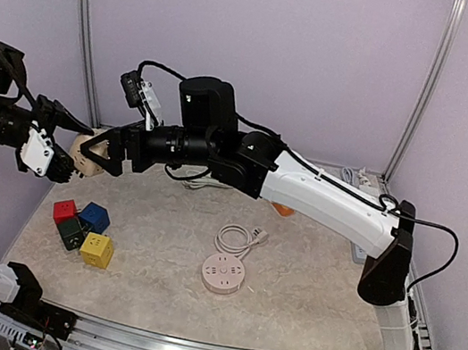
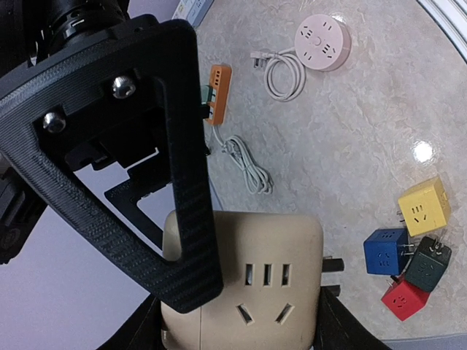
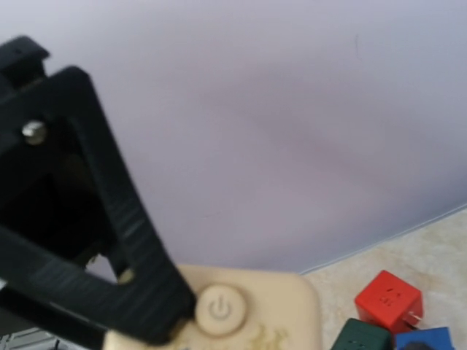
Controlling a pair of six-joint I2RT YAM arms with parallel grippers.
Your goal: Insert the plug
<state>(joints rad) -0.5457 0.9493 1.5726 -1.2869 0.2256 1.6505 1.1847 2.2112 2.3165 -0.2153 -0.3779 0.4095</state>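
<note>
My left gripper (image 1: 70, 152) (image 2: 241, 329) is shut on a beige cube adapter (image 1: 83, 157) (image 2: 255, 277) (image 3: 255, 313) and holds it in the air at the far left. Socket holes face the left wrist camera. Metal plug prongs (image 2: 332, 266) stick out of its right side. The right wrist view shows its power button (image 3: 219, 310). My right gripper (image 1: 102, 152) has reached across to the cube and stands open. One of its black fingers (image 2: 182, 219) overlaps the cube's upper left corner; whether it touches I cannot tell. A round pink socket (image 1: 224, 274) (image 2: 323, 41) lies mid-table with its white cord and plug (image 1: 261, 234) (image 2: 257, 58).
Red (image 1: 65, 210), blue (image 1: 95, 216), dark green (image 1: 71, 233) and yellow (image 1: 96, 250) cube adapters sit together at the left front. An orange piece (image 1: 282, 209) (image 2: 217, 91) and a loose white cable (image 2: 248, 164) lie behind the middle. A white power strip (image 1: 362, 176) lies back right.
</note>
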